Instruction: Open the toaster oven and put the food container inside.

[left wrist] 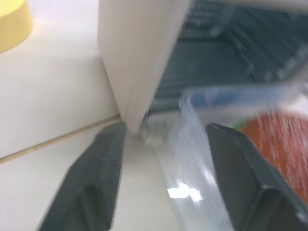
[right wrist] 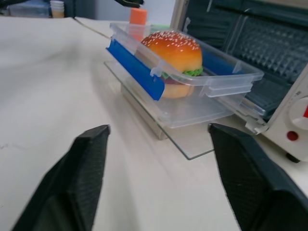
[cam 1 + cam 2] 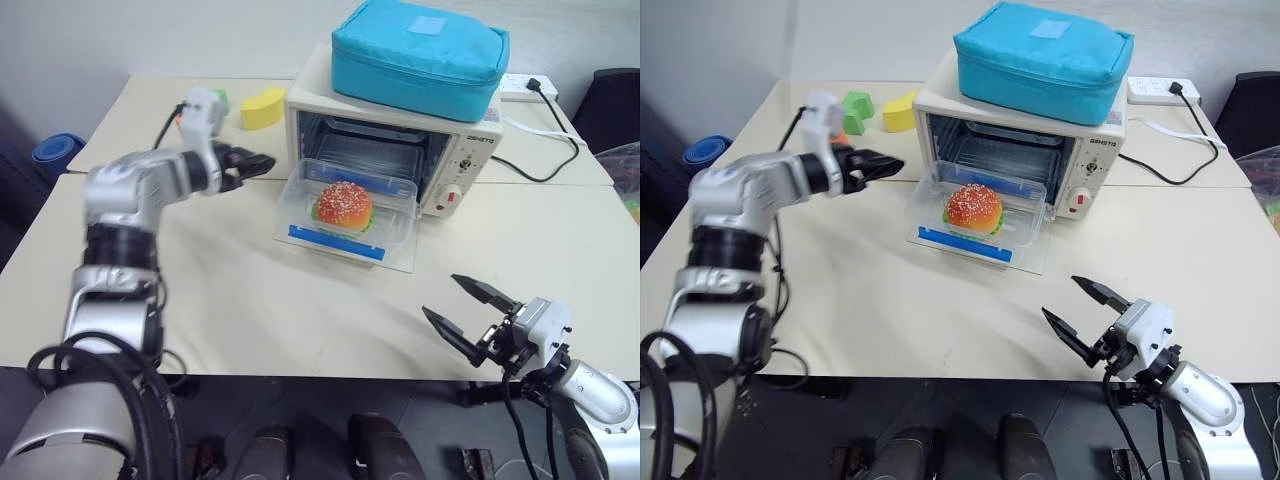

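The cream-white toaster oven (image 3: 462, 160) stands at the back of the table with its glass door (image 3: 402, 264) dropped flat. On that door rests the clear food container (image 3: 345, 215) with blue clips and a toy hamburger inside, its far end at the oven's mouth. My left gripper (image 3: 255, 165) hovers open just left of the oven's front corner, holding nothing. In the left wrist view the oven's corner (image 1: 137, 72) and the container's edge (image 1: 192, 159) lie between the fingers. Open and holding nothing, my right gripper (image 3: 462, 310) sits near the table's front edge, pointing at the container (image 2: 178, 53).
A turquoise fabric bag (image 3: 420, 45) lies on top of the oven. Yellow (image 3: 263, 108) and green (image 3: 857, 105) blocks sit behind my left gripper. A power strip (image 3: 520, 88) with a black cable lies at the back right.
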Motion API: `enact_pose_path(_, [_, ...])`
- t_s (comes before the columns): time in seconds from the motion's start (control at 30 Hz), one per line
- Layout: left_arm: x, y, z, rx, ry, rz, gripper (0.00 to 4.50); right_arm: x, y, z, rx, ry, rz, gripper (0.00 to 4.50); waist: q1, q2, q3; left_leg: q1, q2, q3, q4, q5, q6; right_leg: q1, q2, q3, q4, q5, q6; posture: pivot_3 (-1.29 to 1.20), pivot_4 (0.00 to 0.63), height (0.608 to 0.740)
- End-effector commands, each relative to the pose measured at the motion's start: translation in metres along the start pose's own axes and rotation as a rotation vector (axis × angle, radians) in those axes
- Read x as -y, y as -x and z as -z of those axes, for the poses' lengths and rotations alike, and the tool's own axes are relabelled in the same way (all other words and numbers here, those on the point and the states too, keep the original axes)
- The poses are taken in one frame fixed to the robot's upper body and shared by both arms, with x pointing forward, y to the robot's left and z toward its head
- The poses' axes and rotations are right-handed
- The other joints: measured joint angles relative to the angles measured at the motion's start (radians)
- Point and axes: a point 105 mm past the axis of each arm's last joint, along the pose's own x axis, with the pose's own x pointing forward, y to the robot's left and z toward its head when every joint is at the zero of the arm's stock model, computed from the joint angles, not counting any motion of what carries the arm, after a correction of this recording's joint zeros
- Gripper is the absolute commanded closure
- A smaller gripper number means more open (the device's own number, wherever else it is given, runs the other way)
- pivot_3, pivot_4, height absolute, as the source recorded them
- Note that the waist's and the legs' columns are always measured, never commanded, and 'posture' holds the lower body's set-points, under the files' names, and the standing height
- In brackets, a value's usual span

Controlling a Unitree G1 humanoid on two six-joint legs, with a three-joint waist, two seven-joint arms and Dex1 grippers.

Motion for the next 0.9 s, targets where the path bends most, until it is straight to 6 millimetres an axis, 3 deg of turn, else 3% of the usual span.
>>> enact_pose_path(0.03, [0.031,0.021,0.017,-0.017,-0.313,0.234,3.27,-0.007,-0.012,-0.003,-0.036,-0.006,-0.070,2.70,0.004,0.000,0.000,0.000,0.000,0.000,0.000,0.000,0.000,0.000,0.000,0.000,-0.001,0.000,0.000,0.00,0.150,0.740])
enact_pose_path(0.17, [0.054,0.010,0.040,0.045,-0.318,0.328,4.42,-0.006,-0.037,0.007,-0.089,-0.012,-0.104,3.91,0.029,0.000,0.000,-0.001,0.000,-0.001,0.005,-0.002,0.003,0.002,-0.001,-0.001,-0.005,0.000,0.000,0.00,0.150,0.740])
enact_pose_path(0.23, [0.063,0.002,0.040,0.084,-0.314,0.353,4.50,-0.001,-0.049,0.010,-0.107,0.015,-0.115,4.48,0.035,0.000,0.000,-0.003,-0.001,-0.002,0.008,-0.003,0.005,0.003,-0.002,-0.002,-0.005,0.000,0.000,0.00,0.150,0.740])
enact_pose_path(0.43, [0.079,-0.033,0.045,0.120,-0.241,0.357,4.50,0.031,-0.079,0.009,-0.111,0.102,-0.042,4.48,0.026,0.000,0.000,-0.003,-0.003,-0.001,0.008,-0.005,0.008,0.001,-0.002,-0.001,-0.004,0.000,0.000,0.00,0.150,0.740])
enact_pose_path(0.6, [0.082,-0.058,0.045,0.156,-0.177,0.322,4.50,0.042,-0.098,0.012,-0.112,0.129,-0.052,4.48,0.020,0.000,0.000,-0.003,-0.003,0.002,0.008,-0.005,0.008,0.000,-0.001,-0.001,0.001,0.001,0.001,0.00,0.150,0.740])
enact_pose_path(0.9, [0.060,-0.087,0.021,0.287,-0.084,0.124,4.50,0.074,-0.125,0.012,-0.088,0.186,0.013,4.48,0.016,0.000,0.000,-0.002,-0.003,0.006,0.009,-0.005,0.009,-0.001,-0.001,-0.004,0.002,0.001,0.002,0.00,0.150,0.740])
